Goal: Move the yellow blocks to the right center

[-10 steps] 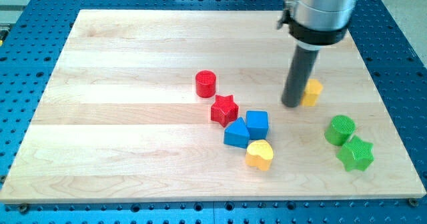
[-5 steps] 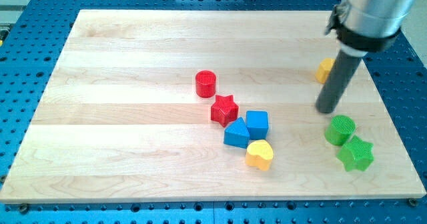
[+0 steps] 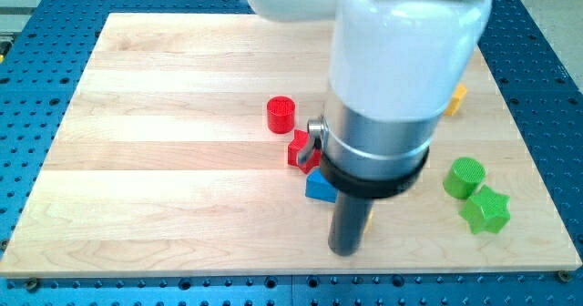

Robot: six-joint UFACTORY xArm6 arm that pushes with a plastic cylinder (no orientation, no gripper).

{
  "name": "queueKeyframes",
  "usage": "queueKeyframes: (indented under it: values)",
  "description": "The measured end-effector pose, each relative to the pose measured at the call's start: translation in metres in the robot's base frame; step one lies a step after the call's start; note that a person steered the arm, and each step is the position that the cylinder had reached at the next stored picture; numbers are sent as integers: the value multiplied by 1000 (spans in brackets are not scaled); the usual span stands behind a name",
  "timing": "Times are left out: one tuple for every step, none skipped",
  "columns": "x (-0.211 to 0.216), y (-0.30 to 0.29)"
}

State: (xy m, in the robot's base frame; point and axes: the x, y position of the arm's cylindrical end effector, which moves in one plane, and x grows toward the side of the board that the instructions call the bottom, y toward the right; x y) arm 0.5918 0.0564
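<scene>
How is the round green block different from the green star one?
The green cylinder has a smooth round outline; the green star has pointed arms. The green cylinder sits nearer the view's top, the green star just below it, towards the view's right. Both are the same green and appear to touch near the board's right edge.

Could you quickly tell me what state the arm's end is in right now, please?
No jaws: it ends in a rod. My tip is down on the board, holding nothing, just below the blue block; contact with the nearly hidden yellow block cannot be told.

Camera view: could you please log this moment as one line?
my tip: view's bottom centre, below blue block | yellow block: right, mostly in view | yellow heart: hidden
</scene>
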Motion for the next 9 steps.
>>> queueKeyframes:
  values:
    - [-37,20]
    - [-55,40]
    - [-85,54]
    - [-106,69]
    - [-108,108]
    - [-98,135]
    - [-118,148]
    - [-149,154]
    - [-133,148]
